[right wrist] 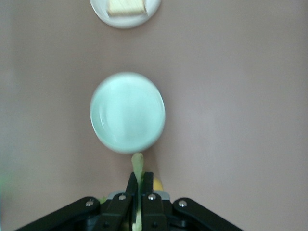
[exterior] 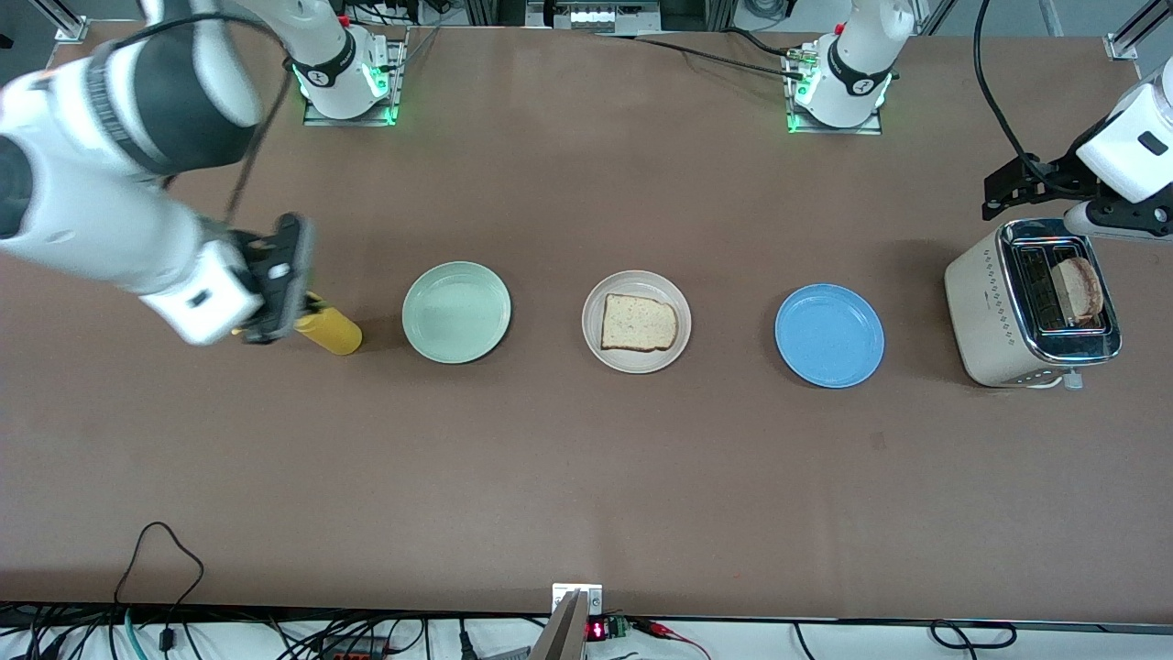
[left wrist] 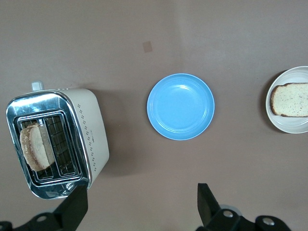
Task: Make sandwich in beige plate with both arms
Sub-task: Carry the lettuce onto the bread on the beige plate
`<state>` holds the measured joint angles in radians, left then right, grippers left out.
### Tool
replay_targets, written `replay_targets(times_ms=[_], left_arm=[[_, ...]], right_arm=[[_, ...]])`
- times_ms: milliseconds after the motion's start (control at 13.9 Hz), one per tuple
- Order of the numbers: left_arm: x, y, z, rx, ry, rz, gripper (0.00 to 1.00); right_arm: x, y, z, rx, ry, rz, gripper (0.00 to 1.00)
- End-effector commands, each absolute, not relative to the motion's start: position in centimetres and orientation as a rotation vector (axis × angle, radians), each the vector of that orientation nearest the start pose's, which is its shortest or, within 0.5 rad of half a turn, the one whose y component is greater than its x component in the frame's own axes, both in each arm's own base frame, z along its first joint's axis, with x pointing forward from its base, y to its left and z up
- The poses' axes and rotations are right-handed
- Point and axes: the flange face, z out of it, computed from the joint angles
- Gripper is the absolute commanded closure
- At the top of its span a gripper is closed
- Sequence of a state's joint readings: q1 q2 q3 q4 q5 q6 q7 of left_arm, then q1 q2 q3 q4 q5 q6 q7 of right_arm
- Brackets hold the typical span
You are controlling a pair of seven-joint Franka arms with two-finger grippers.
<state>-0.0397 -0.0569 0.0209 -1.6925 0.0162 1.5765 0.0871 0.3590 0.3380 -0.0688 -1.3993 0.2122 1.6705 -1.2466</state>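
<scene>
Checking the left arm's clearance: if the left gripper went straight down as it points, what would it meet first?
Probably bare table beside the toaster: the open left gripper frames only tabletop, though depth is unclear.

Beige plate [exterior: 637, 322]: round, shallow, raised rim; mid-table, between mint-green plate [exterior: 456, 312] and blue plate [exterior: 829, 335].
Bread slice [exterior: 639, 324]: pale, speckled, brown crust; flat on beige plate.
Second slice [exterior: 1078, 289]: upright in toaster [exterior: 990, 307] slot, left arm's end of table.
Lettuce leaf [right wrist: 138, 168]: thin, pale green; pinched in right gripper [right wrist: 140, 188], beside mint-green plate.
</scene>
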Motion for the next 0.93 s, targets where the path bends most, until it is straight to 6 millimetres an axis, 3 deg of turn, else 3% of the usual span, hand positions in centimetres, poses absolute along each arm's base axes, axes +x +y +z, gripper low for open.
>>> replay_targets(times_ms=[0,72,287,719,862], left_arm=[[53.6,-1.0,60.4,-3.135,0.181,0.096,0.0],[53.6,-1.0,60.2,-3.137,0.181,0.101,0.0],[53.6,-1.0,60.4,-3.135,0.181,0.096,0.0],[53.6,-1.1,60.4,-3.135,0.183,0.096,0.0],[53.6,-1.2,60.4,-3.136,0.186,0.096,0.0]], right_arm=[[60.5,29.2,50.5,-2.124,-2.024,-0.091,1.0],[59.7,31.9,50.3,-2.146,-2.004,-0.114,1.0],[58.0,39.7,47.1,-2.129,-2.016,-0.213,1.0],[56.5,50.0,39.5,-2.101,-2.058,-0.567,1.0],[54.9,53.3,36.8,-2.081,-2.066,-0.678,1.0]])
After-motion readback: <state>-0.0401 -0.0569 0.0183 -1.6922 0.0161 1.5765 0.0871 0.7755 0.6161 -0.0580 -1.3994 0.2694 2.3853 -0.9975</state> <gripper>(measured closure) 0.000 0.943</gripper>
